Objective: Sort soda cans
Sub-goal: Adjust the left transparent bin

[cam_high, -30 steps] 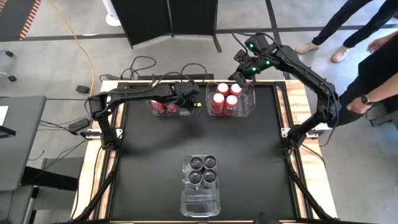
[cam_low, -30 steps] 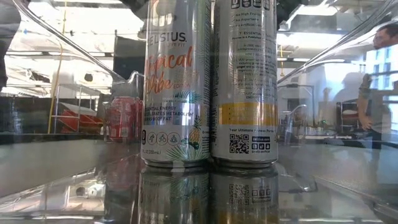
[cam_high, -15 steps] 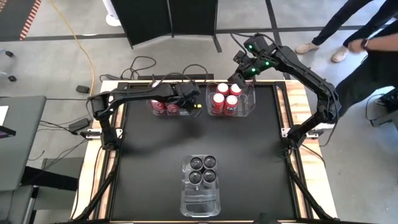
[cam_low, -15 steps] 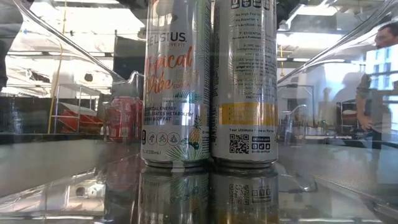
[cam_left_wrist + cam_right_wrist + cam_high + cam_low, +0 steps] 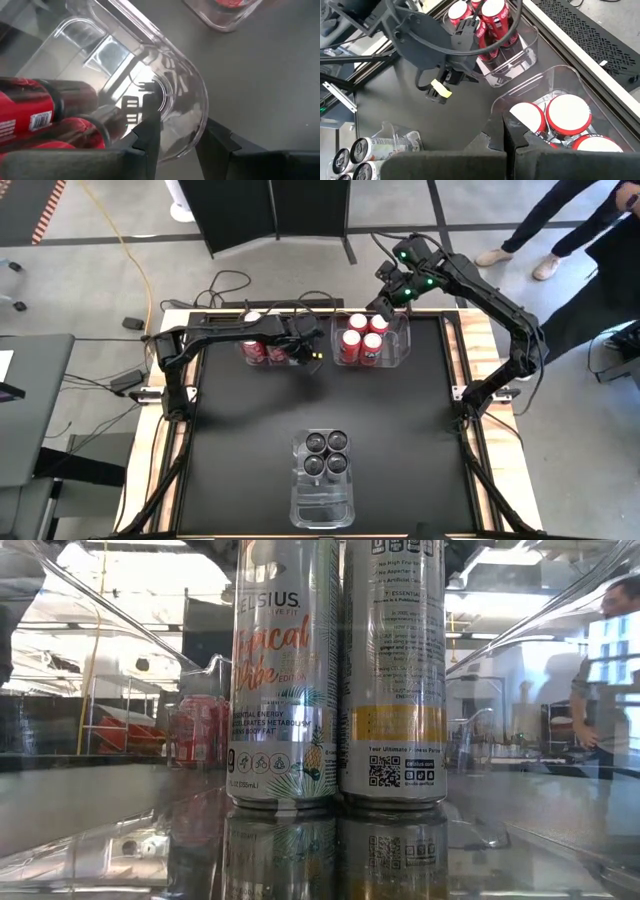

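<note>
Three clear bins stand on the black table. The far left bin point(image 5: 244, 352) holds red cans point(image 5: 264, 351) standing upright. The far right bin point(image 5: 401, 346) holds several red cans point(image 5: 360, 340) with silver tops. The near bin point(image 5: 322, 508) holds dark silver cans point(image 5: 325, 454), which stand large in the low view point(image 5: 285, 670). My left gripper point(image 5: 305, 348) is open at the left bin's right end, astride its rounded end wall point(image 5: 202, 107). My right gripper point(image 5: 383, 302) is shut and hangs over the far end of the right bin point(image 5: 560, 80). My left gripper comes from above with one finger point(image 5: 147, 132) inside the left bin and the other finger point(image 5: 216, 142) outside, the rounded end wall point(image 5: 199, 132) between them. Whether either finger touches the wall, I cannot tell.
People stand beyond the table's far right corner point(image 5: 600, 270); one shows in the low view point(image 5: 600, 690). Cables lie on the floor behind the far edge point(image 5: 225, 285). The black tabletop's middle point(image 5: 320, 395) lies between the far bins and the near bin.
My left gripper has come down; my right arm keeps still. The person by the table's right side has drawn an arm back from the table.
</note>
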Available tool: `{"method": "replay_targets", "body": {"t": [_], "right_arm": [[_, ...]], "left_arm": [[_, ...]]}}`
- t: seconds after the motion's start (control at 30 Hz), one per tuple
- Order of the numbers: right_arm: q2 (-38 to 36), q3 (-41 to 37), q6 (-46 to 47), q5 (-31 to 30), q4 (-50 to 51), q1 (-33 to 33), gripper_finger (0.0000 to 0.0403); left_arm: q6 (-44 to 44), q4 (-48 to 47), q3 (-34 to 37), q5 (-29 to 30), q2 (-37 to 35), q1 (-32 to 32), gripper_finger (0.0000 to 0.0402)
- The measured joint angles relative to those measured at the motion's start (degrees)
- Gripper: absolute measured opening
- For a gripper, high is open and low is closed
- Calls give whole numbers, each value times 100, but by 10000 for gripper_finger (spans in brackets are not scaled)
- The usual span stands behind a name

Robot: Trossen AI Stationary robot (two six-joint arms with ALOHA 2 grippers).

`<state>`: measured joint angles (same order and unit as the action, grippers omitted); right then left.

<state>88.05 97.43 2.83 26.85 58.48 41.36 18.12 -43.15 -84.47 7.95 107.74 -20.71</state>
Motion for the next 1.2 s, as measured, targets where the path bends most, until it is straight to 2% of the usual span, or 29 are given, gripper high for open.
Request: {"method": "replay_targets", "body": {"t": [0.2, 0.4, 0.53, 0.67, 0.8, 1.2], "right_arm": [[0, 0, 40, 0, 7, 0, 0], [0, 0, 81, 0, 3, -3, 0], [0, 0, 177, 0, 16, -13, 0], [0, 0, 233, 1, 62, -13, 0], [0, -2, 297, 2, 108, -50, 0], [0, -2, 443, 2, 105, -243, 0]], "left_arm": [[-54, -646, -544, 59, -11, 103, 89], [-433, -694, -841, 744, -11, 277, 142], [-502, -735, -840, 865, 121, 208, 178], [-636, -640, -824, 858, 197, 135, 185], [-783, -670, -822, 815, 218, 118, 164], [-995, -589, -605, 417, 210, 125, 68]]}}
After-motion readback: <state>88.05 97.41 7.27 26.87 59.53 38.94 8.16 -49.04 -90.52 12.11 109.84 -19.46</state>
